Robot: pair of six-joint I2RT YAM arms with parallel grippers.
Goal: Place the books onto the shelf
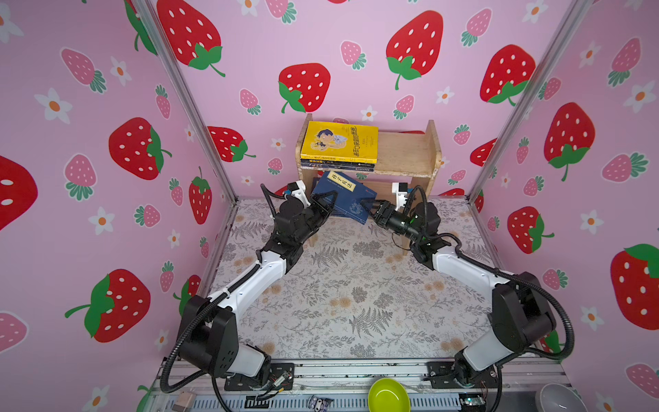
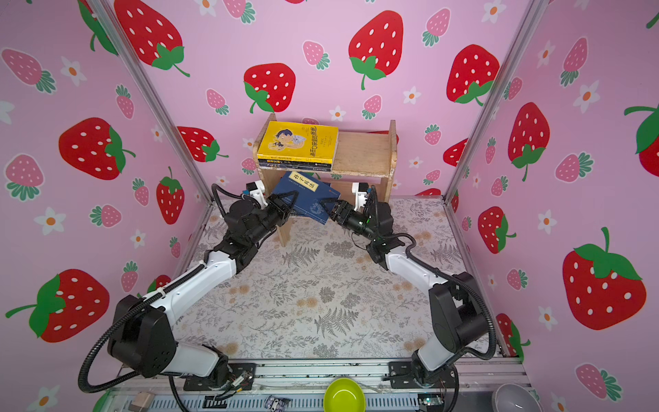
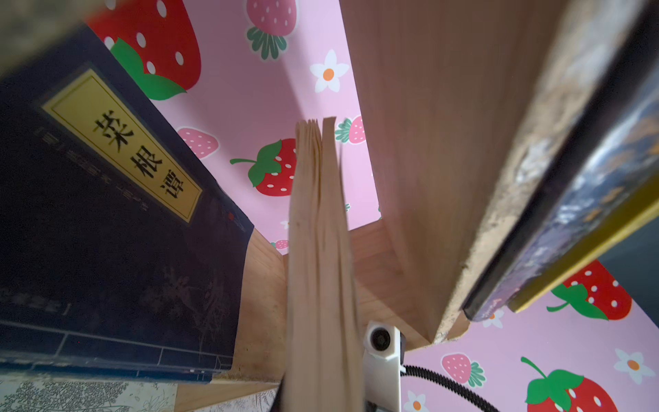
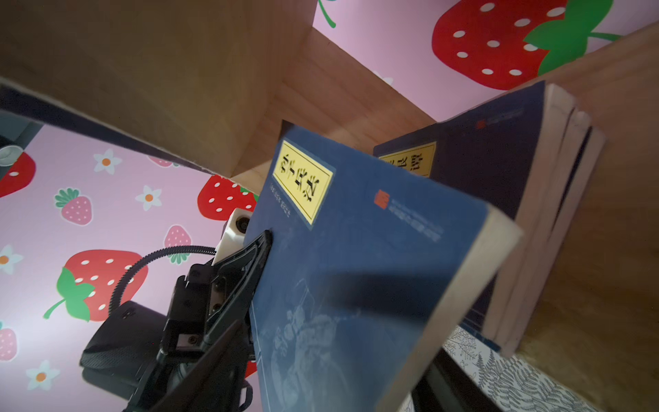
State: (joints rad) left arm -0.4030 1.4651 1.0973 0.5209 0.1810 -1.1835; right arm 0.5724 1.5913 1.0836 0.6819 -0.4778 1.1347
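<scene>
Green bowl (image 1: 388,395) sits at the near rail (image 1: 356,371), off the bench (image 1: 356,285) cover. Shelf (image 1: 406,153) stands at the centre of the bench's far edge. Yellow cartoon book (image 1: 338,141) lies flat on the left half of the top tier, over dark books (image 1: 337,164). Navy book (image 1: 347,201) with a yellow label is tilted at the lower tier's mouth, left side, with other navy books (image 4: 481,160) behind it. Left gripper (image 1: 332,201) is clamped on its left edge. Right gripper (image 1: 368,207) is at its right corner; its jaws are apart.

2 top views look down; wrist views closely face shelf (image 3: 428,142).
</scene>
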